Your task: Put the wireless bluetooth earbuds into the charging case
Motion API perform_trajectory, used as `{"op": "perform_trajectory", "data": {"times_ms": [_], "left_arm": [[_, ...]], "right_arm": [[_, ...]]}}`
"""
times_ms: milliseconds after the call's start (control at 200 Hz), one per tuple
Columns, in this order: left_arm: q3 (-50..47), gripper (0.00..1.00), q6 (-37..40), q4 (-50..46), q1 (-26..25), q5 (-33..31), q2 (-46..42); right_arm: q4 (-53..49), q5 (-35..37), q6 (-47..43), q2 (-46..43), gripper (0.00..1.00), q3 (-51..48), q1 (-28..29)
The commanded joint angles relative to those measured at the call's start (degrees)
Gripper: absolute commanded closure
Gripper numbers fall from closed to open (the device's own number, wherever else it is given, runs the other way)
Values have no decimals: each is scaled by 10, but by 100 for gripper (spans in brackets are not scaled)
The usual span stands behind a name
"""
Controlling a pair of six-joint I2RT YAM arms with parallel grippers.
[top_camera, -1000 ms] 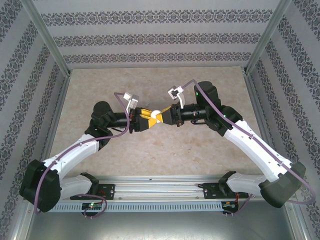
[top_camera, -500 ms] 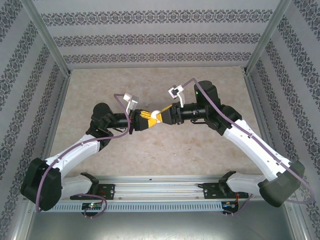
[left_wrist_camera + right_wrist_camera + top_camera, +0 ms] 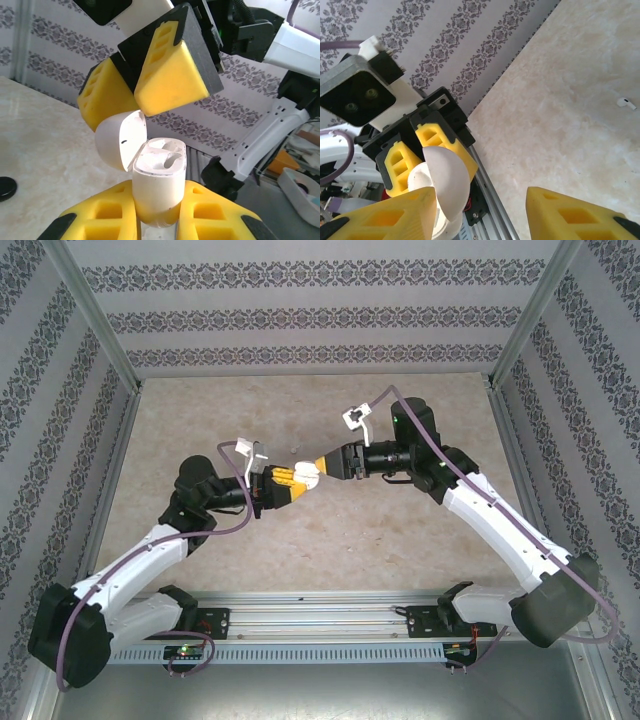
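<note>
My left gripper (image 3: 291, 480) (image 3: 159, 207) is shut on the lower body of the white charging case (image 3: 160, 180) (image 3: 305, 475), held up above the table. Its lid (image 3: 121, 140) (image 3: 447, 185) is flipped open to one side. The wells in the case top look white, and I cannot tell if a bud sits in them. My right gripper (image 3: 326, 464) (image 3: 480, 215) faces it with jaws apart. One of its yellow fingers (image 3: 385, 215) is next to the lid. One white earbud (image 3: 626, 103) lies on the table well away from both grippers.
A black round thing (image 3: 5, 187) lies on the marble tabletop (image 3: 320, 540) at the left edge of the left wrist view. Patterned walls and metal posts enclose the table. The aluminium rail (image 3: 320, 615) runs along the near edge.
My right gripper has opened and drawn slightly back and away from the case. My left gripper has closed tighter on the case, and the left arm has pulled it a little toward its side.
</note>
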Motion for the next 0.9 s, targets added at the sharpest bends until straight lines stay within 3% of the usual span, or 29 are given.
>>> {"op": "perform_trajectory", "data": {"times_ms": [0, 325, 510, 699, 894], "left_arm": [[-13, 100, 59, -69, 6, -66, -36], [-63, 100, 46, -204, 71, -197, -148], [-77, 100, 63, -282, 96, -206, -219], [-63, 100, 91, -380, 101, -214, -268], [-66, 100, 72, -394, 103, -193, -294]], "right_arm": [[-3, 24, 17, -17, 48, 1, -9], [-109, 167, 29, 40, 46, 45, -9], [-128, 283, 42, 148, 47, 94, 33], [-177, 334, -6, 315, 50, 242, 100], [-227, 349, -34, 483, 51, 419, 138]]}}
